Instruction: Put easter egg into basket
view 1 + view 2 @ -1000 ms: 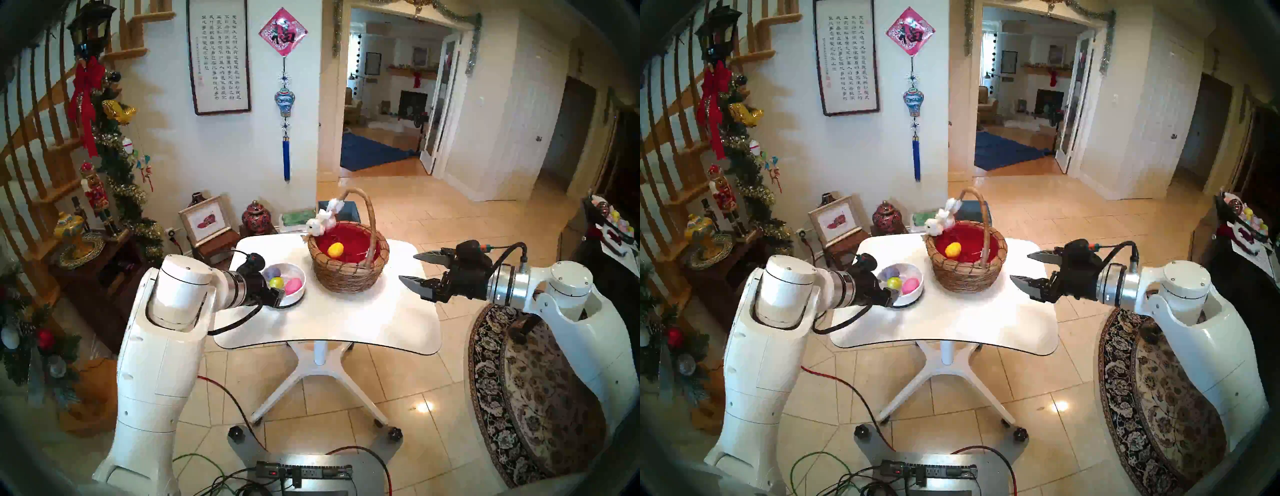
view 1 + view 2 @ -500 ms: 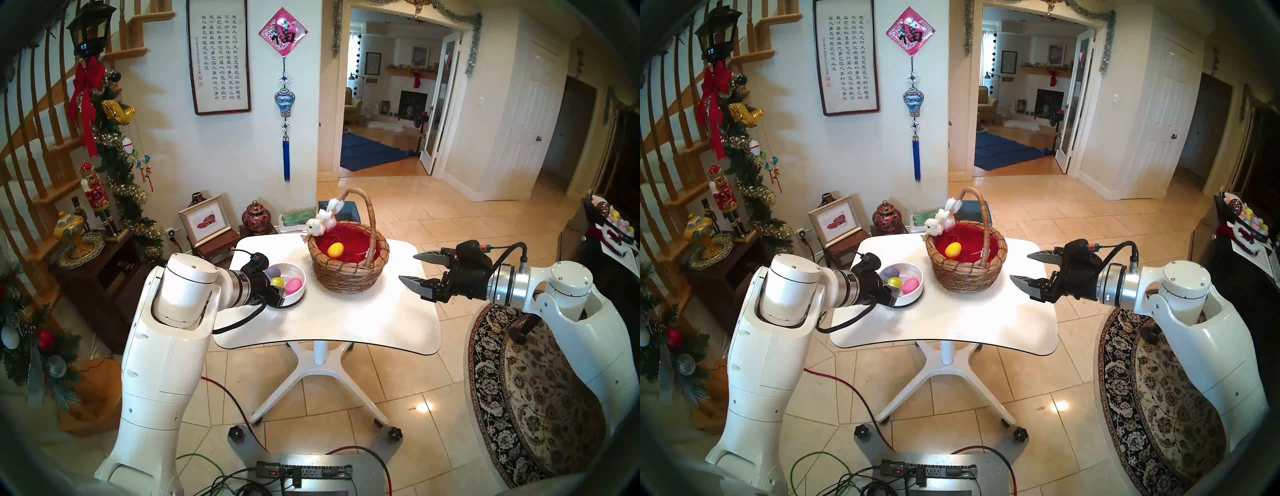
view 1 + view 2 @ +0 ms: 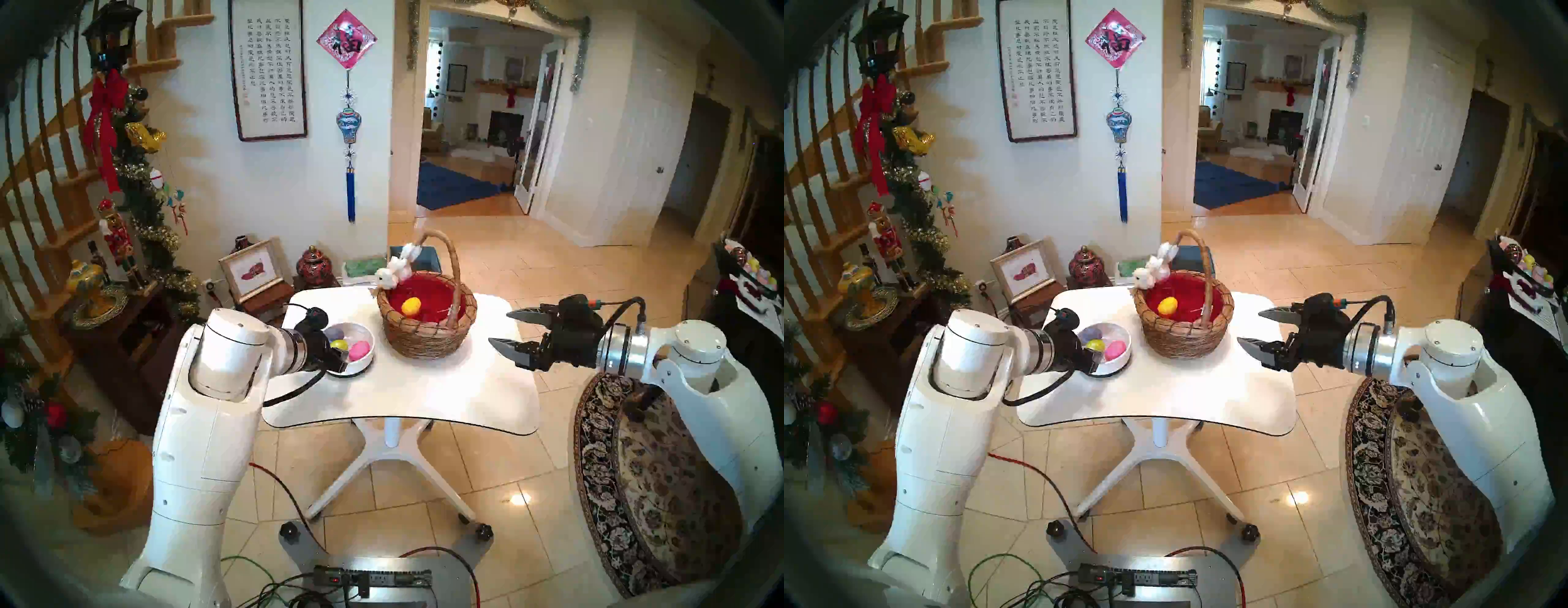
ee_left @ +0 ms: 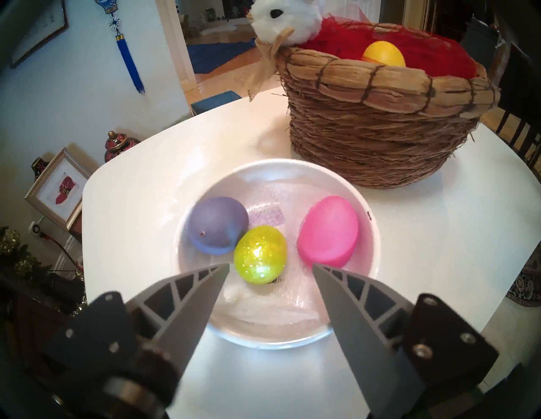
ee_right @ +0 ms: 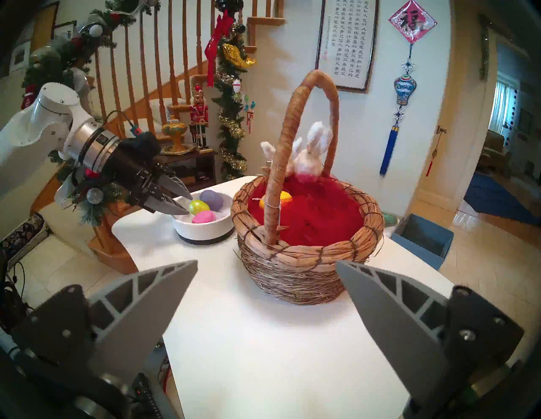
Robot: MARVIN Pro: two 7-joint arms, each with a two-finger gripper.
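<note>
1. Fingers of the left gripper stand apart over the near side of the bowl, empty, tips either side of the green egg without touching it.
2. Green egg lies in the bowl between the purple egg and the pink egg, touching the purple one.
3. Right gripper is spread wide and holds nothing, above the table just short of the basket.
4. Basket stands on the table beside the bowl; a yellow egg rests on its red lining, and a bunny sits on its rim.
</note>
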